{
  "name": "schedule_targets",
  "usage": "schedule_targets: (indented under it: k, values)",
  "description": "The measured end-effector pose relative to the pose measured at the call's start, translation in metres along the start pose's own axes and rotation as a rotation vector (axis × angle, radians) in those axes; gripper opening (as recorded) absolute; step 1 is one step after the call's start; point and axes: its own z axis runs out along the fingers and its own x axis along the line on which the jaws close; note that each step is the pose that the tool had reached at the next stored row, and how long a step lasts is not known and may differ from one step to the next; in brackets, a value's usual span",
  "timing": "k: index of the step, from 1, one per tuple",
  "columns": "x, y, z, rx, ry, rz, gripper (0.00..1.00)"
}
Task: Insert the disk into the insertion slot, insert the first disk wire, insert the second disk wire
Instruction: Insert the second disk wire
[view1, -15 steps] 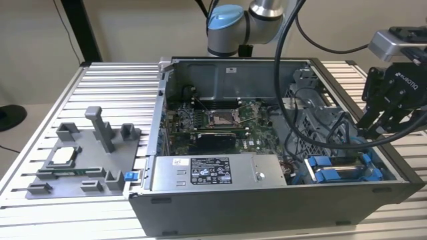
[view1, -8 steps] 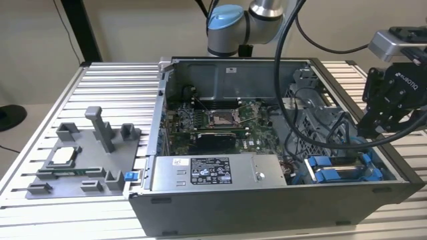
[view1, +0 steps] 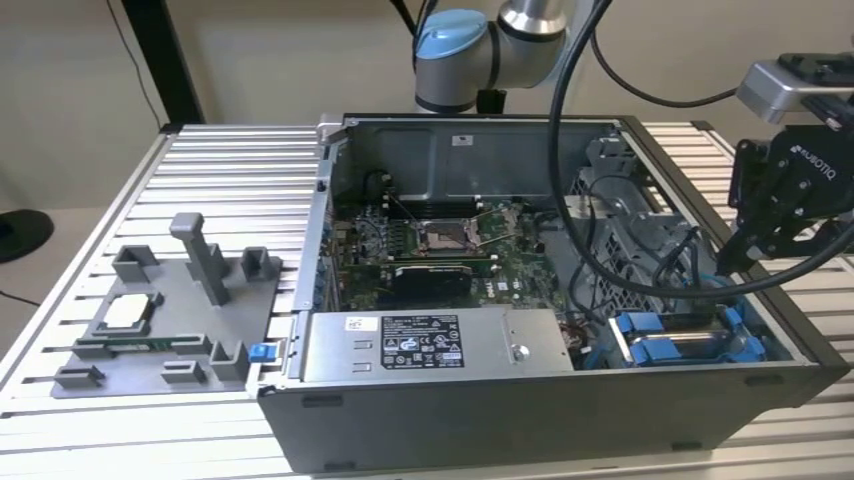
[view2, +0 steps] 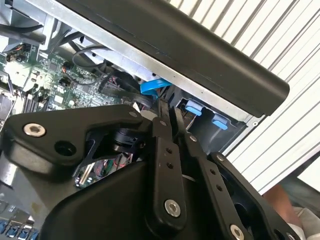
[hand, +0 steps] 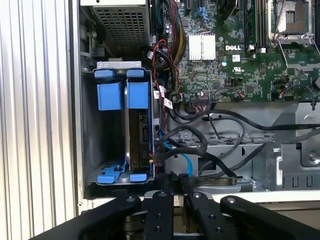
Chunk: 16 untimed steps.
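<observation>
1. The disk (hand: 140, 135) stands on edge inside the insertion slot (view1: 683, 345), at the exterior view's lower right.
2. The gripper (hand: 173, 178), fingers pressed together, hangs beside the black cables (hand: 200, 145); whether it pinches a wire cannot be told.
3. Seating a wire well likely needs square alignment and gentle force.

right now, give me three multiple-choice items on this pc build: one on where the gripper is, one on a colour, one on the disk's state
1. The gripper hangs: A near the insertion slot, at the exterior view's right; B over the grey fixture; C over the power supply.
2. The slot's rails are: A red; B blue; C yellow.
3. The disk is: A lying on the table; B gripped in mid-air; C seated in the slot.
Key: 1 A, it hangs just above the blue-railed bay; 2 B, bright blue plastic; 3 C, it stands on edge inside the bay.
</observation>
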Motion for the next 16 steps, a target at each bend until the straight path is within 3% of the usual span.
schedule_targets:
  k: [12, 16]
  values:
    - [0.0000, 0.0000, -0.0004, -0.0001, -0.0015, 0.000, 0.00]
    - [0.0017, 0.0025, -0.0080, 0.0004, -0.0041, 0.000, 0.00]
